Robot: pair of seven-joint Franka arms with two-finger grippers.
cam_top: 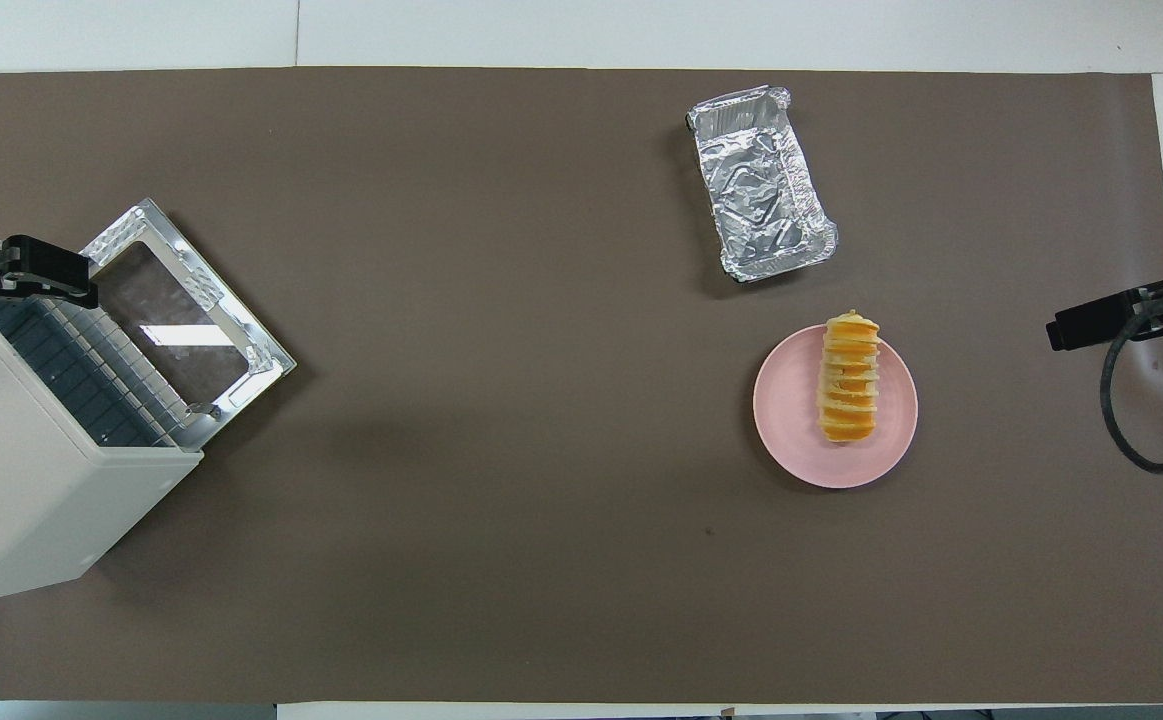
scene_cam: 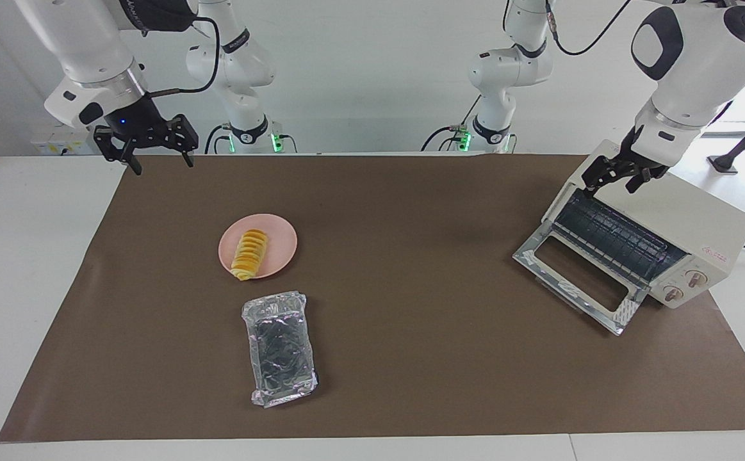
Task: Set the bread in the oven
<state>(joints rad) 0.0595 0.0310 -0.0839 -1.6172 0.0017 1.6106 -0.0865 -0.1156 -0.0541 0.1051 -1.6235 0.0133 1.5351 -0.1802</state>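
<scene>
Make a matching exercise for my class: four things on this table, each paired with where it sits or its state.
Things:
1. bread
2. foil tray
3. oven
4. right tool

Descriptions:
A. door dropped open
B. lying on the pink plate
C. empty, farther from the robots than the plate
D. open, raised over the mat's edge

Pairs: 1-B, 2-C, 3-A, 4-D

The ridged yellow-orange bread loaf (scene_cam: 250, 254) lies on the round pink plate (scene_cam: 282, 240). The crinkled silver foil tray (scene_cam: 280, 349) sits just beside the plate, farther from the robots. The cream-white boxy toaster oven (scene_cam: 654, 237) stands well apart from the plate, toward the left arm's end, door down.
</scene>
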